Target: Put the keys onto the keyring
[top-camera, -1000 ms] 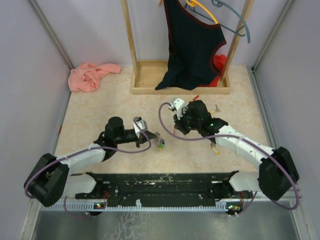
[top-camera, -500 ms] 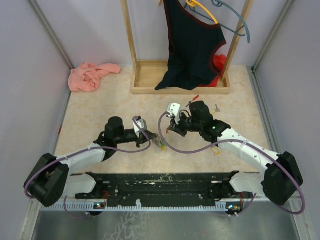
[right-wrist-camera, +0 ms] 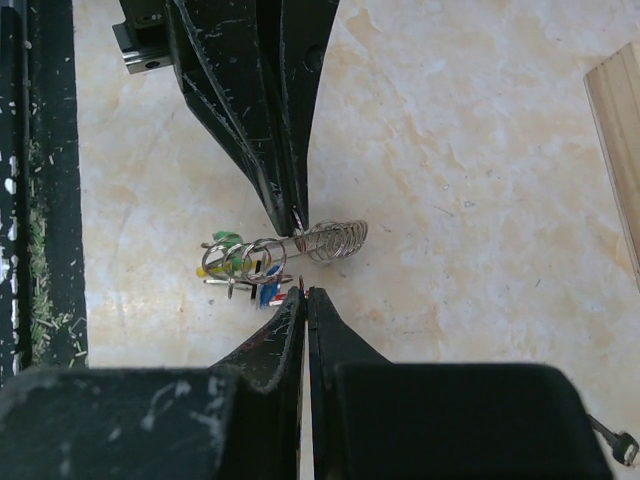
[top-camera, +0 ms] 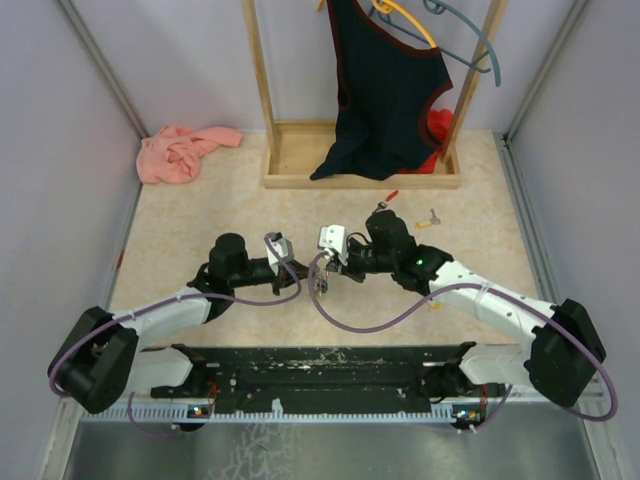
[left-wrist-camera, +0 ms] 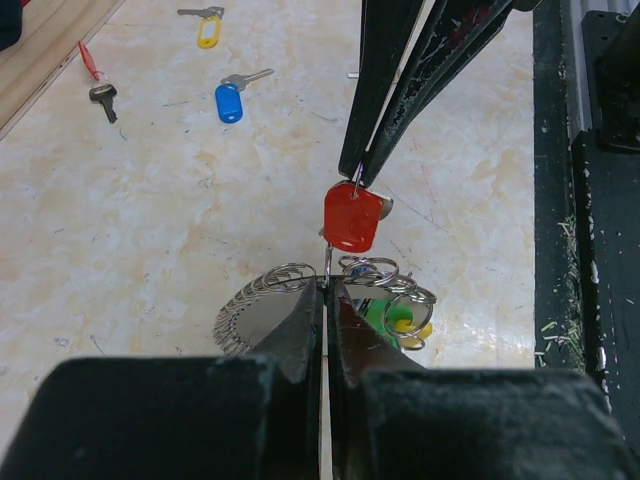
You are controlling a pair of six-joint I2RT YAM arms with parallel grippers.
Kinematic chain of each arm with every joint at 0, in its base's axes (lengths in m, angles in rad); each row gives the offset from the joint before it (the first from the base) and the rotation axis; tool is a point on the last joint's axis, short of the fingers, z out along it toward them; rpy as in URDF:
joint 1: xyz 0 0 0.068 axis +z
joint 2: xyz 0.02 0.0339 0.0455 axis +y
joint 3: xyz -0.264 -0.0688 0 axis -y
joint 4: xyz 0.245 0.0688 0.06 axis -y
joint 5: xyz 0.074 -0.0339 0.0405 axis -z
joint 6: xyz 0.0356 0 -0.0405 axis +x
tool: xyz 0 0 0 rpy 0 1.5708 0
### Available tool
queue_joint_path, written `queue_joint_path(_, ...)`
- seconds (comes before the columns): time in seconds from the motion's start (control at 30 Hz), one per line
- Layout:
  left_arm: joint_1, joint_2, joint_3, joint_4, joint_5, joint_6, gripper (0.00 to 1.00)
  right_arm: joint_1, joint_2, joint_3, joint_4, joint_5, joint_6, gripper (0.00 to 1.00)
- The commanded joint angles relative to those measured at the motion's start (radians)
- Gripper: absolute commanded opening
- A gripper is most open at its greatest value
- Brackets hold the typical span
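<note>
The keyring [left-wrist-camera: 262, 300], a silver coiled loop with small rings and green and yellow tags, hangs just above the table. My left gripper [left-wrist-camera: 326, 287] is shut on its wire. My right gripper [left-wrist-camera: 356, 180] comes in from above, shut on a red-headed key [left-wrist-camera: 352, 216] that hangs right against the keyring. In the right wrist view my right gripper [right-wrist-camera: 304, 292] is shut with a red sliver at its tips, just short of the keyring [right-wrist-camera: 300, 245]. Loose keys lie on the table: blue [left-wrist-camera: 230, 101], yellow [left-wrist-camera: 207, 29] and red-black [left-wrist-camera: 97, 84]. From above, both grippers meet [top-camera: 320, 277].
A wooden rack [top-camera: 300, 150] with a dark garment [top-camera: 385, 90] stands at the back. A pink cloth [top-camera: 180, 152] lies at the back left. The black base rail [top-camera: 320, 365] runs along the near edge. Grey walls close in both sides.
My right arm has swung left with the red key, from mid-table to the keyring held by my left gripper. The left arm has stayed in place.
</note>
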State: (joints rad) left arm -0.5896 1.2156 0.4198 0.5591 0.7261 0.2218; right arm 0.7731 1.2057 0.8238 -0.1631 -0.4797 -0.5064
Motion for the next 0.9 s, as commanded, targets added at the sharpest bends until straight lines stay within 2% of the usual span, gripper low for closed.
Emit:
queue_joint_path(0.0, 0.0, -0.008, -0.002, 0.051, 0.028, -0.005, 0.01, 0.015, 0.002, 0.012, 0.05, 0.007, -0.043, 0.0)
queue_joint_path(0.87, 0.001, 0.019, -0.026, 0.106, 0.071, 0.006, 0.01, 0.048, 0.063, 0.012, 0.067, 0.005, -0.063, 0.0)
